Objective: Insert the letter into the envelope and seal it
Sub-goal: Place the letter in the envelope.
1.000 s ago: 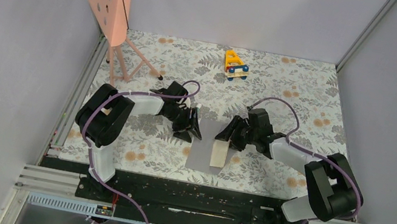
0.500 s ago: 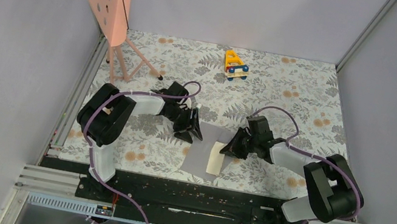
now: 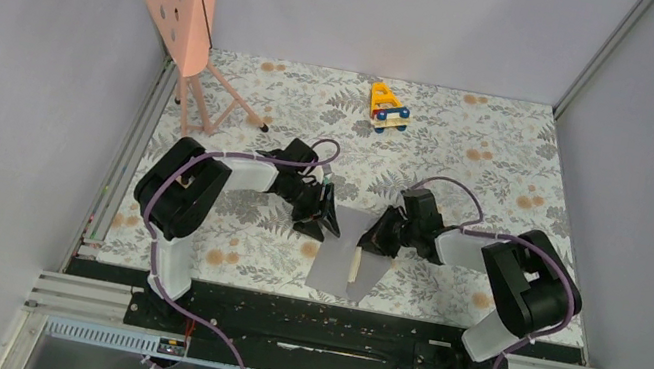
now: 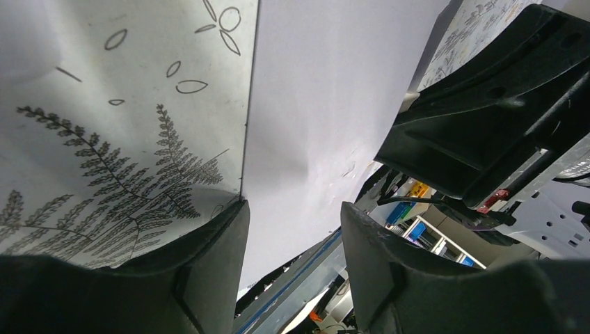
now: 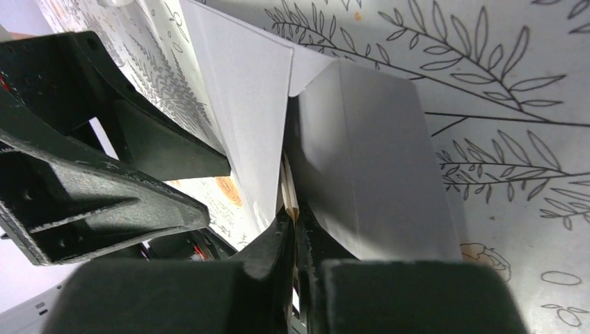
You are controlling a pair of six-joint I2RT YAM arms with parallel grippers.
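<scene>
left pincer (image 3: pixel 326 227) and right pincer (image 3: pixel 372 242) hemming envelope (image 3: pixel 332 269), toy car (image 3: pixel 388 108) well behind

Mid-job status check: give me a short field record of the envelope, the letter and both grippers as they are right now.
envelope: flat grey-lilac paper envelope, on the floral tablecloth between the two grippers
letter: tan paper letter, mostly covered by the envelope, one strip showing
left gripper: open, fingertips down at the envelope's left edge
right gripper: shut, the letter's tan edge between its fingertips
sealed: no, letter partly out
</scene>
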